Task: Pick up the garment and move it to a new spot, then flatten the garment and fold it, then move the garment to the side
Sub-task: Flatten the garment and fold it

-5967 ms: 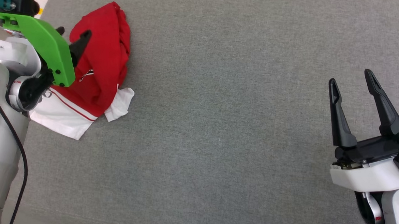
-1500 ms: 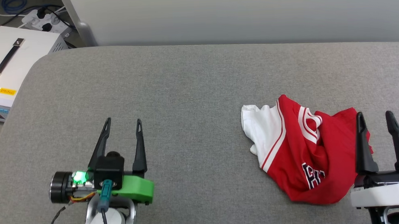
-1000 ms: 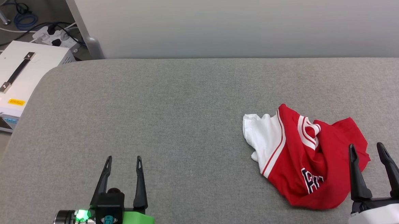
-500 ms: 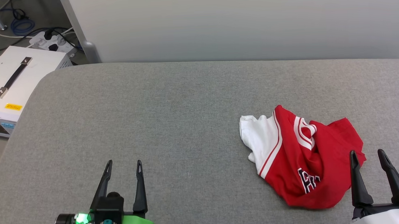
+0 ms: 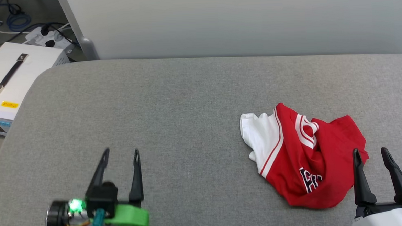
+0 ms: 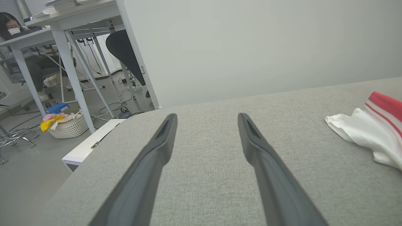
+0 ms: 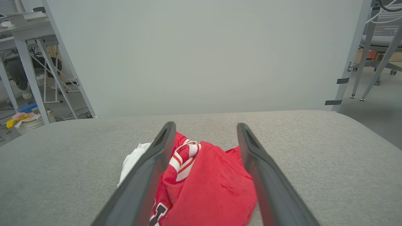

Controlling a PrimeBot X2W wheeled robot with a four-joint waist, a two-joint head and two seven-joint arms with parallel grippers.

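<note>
Your red-and-white garment (image 5: 303, 159) lies crumpled on the right of the grey table (image 5: 186, 103), seemingly placed there for flattening. Your right pincer (image 5: 370, 150) stands open and empty at its near edge. Your left pincer (image 5: 120, 151), also open, hangs well apart. Bunched folds hide most of the lettering.

The shirt (image 5: 303, 162) let go
The left gripper (image 5: 120, 151), earlier on it, now stands open, well apart.

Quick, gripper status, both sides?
Left gripper: open, holding nothing.
Right gripper: open, empty, near the crumpled red-and-white jersey T-shirt.
</note>
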